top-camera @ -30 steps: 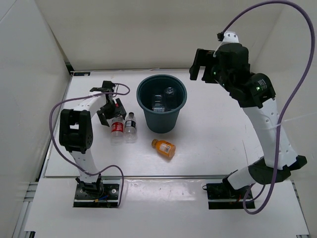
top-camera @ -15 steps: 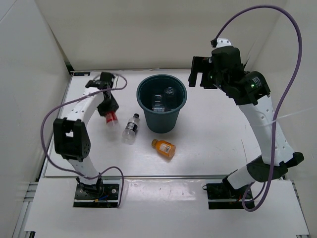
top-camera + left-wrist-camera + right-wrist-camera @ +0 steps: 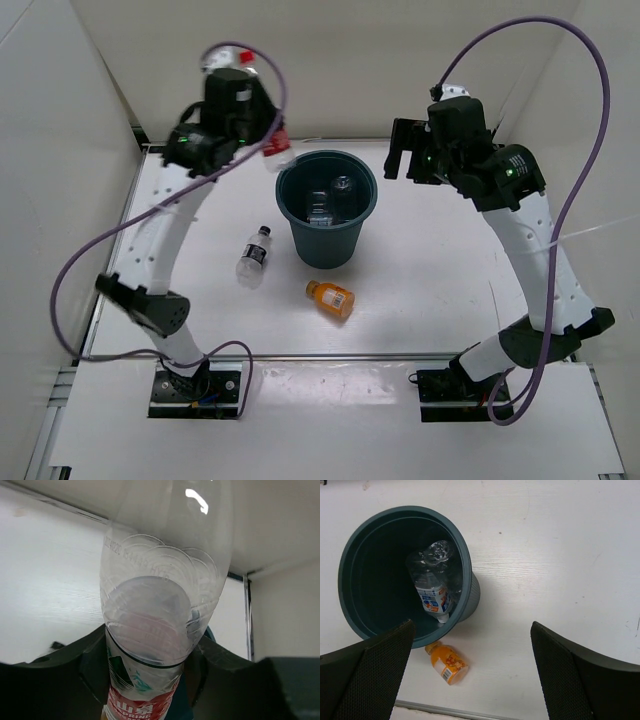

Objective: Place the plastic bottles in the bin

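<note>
My left gripper [image 3: 270, 146] is shut on the red-capped, red-label bottle [image 3: 159, 625] and holds it high, just beyond the far left rim of the teal bin [image 3: 326, 246]. In the left wrist view the bottle's clear upper part fills the middle, with the dark fingers [image 3: 70, 667] on either side. A blue/white-label bottle [image 3: 433, 597] and a plain clear bottle [image 3: 343, 186] lie inside the bin [image 3: 466, 560]. The black-capped bottle [image 3: 254, 257] lies on the table left of the bin. The orange bottle [image 3: 330, 299] lies in front of it. My right gripper [image 3: 404, 150] hangs open, empty, to the bin's far right.
White walls enclose the table at the left, back and right. A purple cable loops from each arm. The table's front edge strip [image 3: 450, 711] runs just below the orange bottle [image 3: 447, 664].
My left gripper shut on the red-capped bottle and carried it from the table up toward the bin's far left rim. The black-capped bottle shifted slightly. The right arm barely moved.
</note>
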Tool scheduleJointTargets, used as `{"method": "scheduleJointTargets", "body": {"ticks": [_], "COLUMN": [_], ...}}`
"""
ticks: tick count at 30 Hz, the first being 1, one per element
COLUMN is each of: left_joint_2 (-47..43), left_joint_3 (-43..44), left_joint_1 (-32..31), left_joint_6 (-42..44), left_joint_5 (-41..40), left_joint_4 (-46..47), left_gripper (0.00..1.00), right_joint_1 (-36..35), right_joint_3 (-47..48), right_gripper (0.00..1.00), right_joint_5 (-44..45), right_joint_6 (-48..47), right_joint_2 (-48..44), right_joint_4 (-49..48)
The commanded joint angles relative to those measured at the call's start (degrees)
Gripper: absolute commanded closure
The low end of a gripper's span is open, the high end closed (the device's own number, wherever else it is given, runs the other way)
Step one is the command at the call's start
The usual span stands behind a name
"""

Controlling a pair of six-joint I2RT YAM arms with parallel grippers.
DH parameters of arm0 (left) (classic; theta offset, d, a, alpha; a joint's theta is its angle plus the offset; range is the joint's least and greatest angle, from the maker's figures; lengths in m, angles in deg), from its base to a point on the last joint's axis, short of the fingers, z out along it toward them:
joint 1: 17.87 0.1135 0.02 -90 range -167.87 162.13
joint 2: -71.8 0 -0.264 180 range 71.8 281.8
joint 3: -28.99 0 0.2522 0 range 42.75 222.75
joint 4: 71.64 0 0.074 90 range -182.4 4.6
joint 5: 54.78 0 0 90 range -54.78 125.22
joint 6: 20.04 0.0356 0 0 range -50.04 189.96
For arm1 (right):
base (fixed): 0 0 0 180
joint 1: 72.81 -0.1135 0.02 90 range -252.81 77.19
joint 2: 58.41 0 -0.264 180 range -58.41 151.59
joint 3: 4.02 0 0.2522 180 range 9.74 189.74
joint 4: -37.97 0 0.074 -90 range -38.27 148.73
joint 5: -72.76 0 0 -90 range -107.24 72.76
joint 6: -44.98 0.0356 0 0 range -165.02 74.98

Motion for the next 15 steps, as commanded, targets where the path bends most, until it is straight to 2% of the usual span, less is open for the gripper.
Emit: {"method": "scheduleJointTargets", "body": {"ticks": [1,5,6,7,8,11,15], "left_joint_2": [7.8,11.4,12.0,12.0,12.0,9.0,-1.9], "left_joint_3": [2.3,2.3,2.3,2.3,2.3,1.3,-6.2], "left_joint_1": [-8.9,-14.5,-15.1,-15.7,-15.7,-15.7,-15.7], "left_joint_6": [5.1,6.9,7.4,7.4,7.4,8.2,9.5], "left_joint_5": [0.7,-3.5,-4.4,-5.8,-6.9,-12.3,-21.4], "left_joint_4": [0.6,0.6,0.6,0.6,-0.6,-1.2,5.2], "left_gripper": [0.38,0.25,0.14,0.09,0.00,0.00,0.00], "right_joint_1": [1.1,1.6,1.6,1.6,2.2,2.8,3.4], "right_joint_3": [-1.7,-4.0,-4.0,-5.5,-6.2,-8.5,-11.4], "right_gripper": [0.00,0.00,0.00,0.00,0.00,0.00,0.00], "right_joint_5": [-0.2,-0.2,-0.2,-0.2,0.3,0.3,0.3], "right_joint_6": [0.9,0.9,0.9,0.9,0.9,1.4,1.9], "right_joint_2": [-2.9,-4.3,-5.1,-6.0,-6.0,-7.7,-9.5], "right_joint_4": [0.2,0.2,0.7,0.7,0.7,0.7,0.7]}}
